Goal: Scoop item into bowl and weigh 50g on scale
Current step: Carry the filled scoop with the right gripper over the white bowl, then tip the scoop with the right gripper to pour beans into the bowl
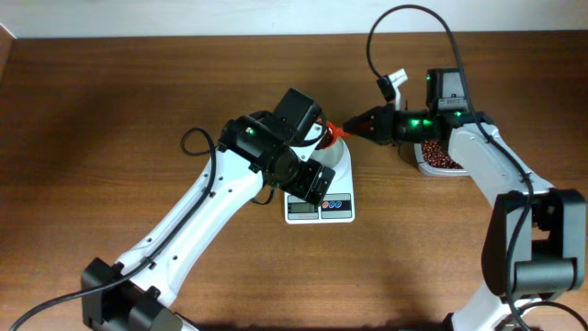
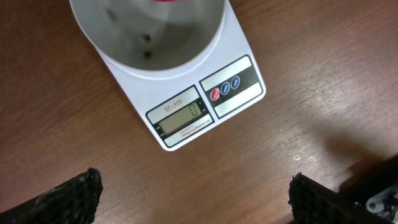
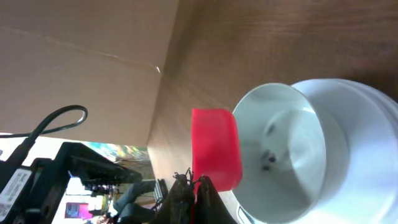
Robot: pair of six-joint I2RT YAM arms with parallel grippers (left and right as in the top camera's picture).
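The white scale [image 1: 322, 204] stands mid-table with the white bowl [image 2: 146, 31] on it. A few dark beans [image 2: 147, 46] lie in the bowl's bottom. My right gripper [image 1: 356, 126] is shut on the handle of a red scoop [image 3: 214, 146], held tilted at the bowl's rim [image 3: 292, 155]. The beans [image 3: 268, 160] and the scale's top [image 3: 373, 186] also show in the right wrist view. My left gripper [image 2: 196, 199] is open and empty above the table just in front of the scale [image 2: 186, 93]. In the overhead view the left arm [image 1: 308, 179] hides most of the bowl.
A clear tub of reddish-brown beans [image 1: 439, 158] sits at the right, under my right arm. A black cable [image 1: 195, 140] loops in the air beside my left arm. The table's far edge meets a pale wall.
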